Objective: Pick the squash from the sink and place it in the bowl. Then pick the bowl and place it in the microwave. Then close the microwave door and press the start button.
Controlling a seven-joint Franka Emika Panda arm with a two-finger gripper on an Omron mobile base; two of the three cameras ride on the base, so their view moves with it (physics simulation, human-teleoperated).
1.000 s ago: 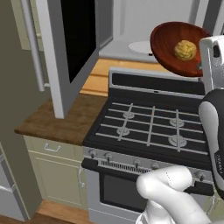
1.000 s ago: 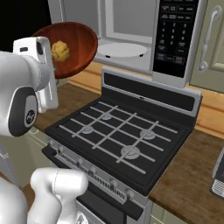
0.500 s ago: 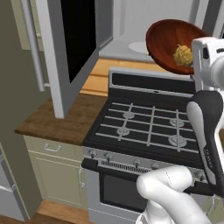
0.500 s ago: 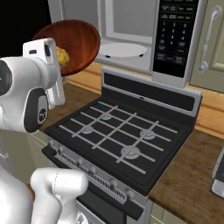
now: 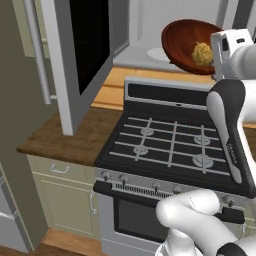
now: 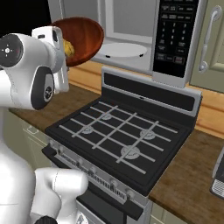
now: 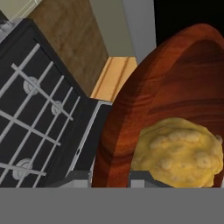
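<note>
My gripper (image 5: 216, 54) is shut on the rim of the dark reddish-brown bowl (image 5: 182, 42), holding it tilted in the air above the back of the stove. The lumpy yellow squash (image 5: 201, 52) lies inside the bowl (image 7: 127, 113), close in the hand view as squash (image 7: 179, 151). The bowl (image 6: 85, 37) hangs just in front of the open microwave (image 6: 131, 17), near its white turntable (image 6: 121, 49). The microwave door (image 5: 82, 55) stands swung wide open at the left. The black control panel (image 6: 175, 33) is right of the cavity. The sink is out of view.
A black gas stove (image 5: 170, 145) with grey grates lies below the bowl. Wooden counter (image 5: 60, 137) flanks it on both sides. A beige-green cabinet door (image 6: 212, 39) with a handle stands right of the microwave.
The arm has carried the bowl with the squash up and closer to the microwave opening. The grip has stayed the same.
</note>
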